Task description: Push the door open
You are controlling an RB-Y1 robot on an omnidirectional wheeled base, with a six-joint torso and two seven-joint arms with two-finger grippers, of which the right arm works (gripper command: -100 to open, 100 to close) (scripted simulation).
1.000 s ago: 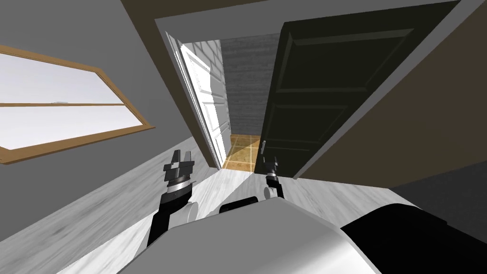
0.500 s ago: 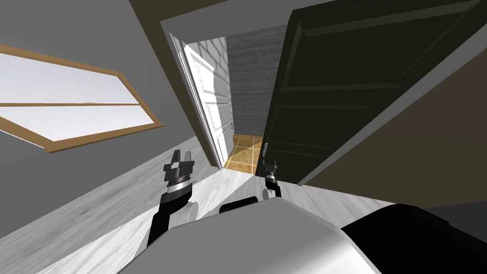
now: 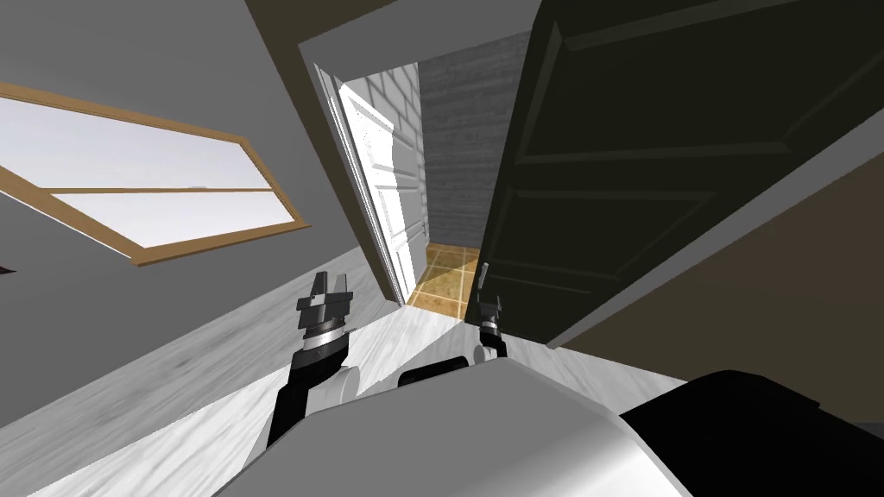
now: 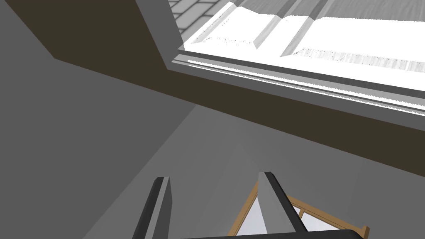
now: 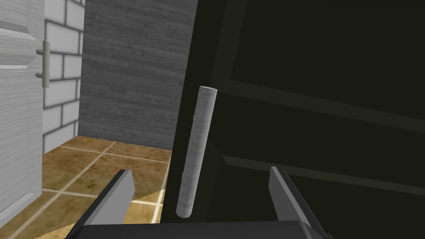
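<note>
Pushing step, I judge: right gripper [image 5: 201,171], jaws apart, faces the dark door's [image 5: 315,103] free edge by its grey handle [image 5: 197,153]; next, press forward. Left gripper [image 3: 328,289] hangs, jaws apart.

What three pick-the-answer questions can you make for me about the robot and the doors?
1. Where is the right tool? A) by the window B) at the dark door's handle C) touching the white door
2. What colour is the floor past the dark door? A) blue B) tan C) green
3. How are the right tool's fingers? A) open B) shut on the handle C) shut on nothing
Answers: B, the handle stands between its fingers; B, tan tiles show beside the dark door; A, the fingers stand wide apart.
</note>
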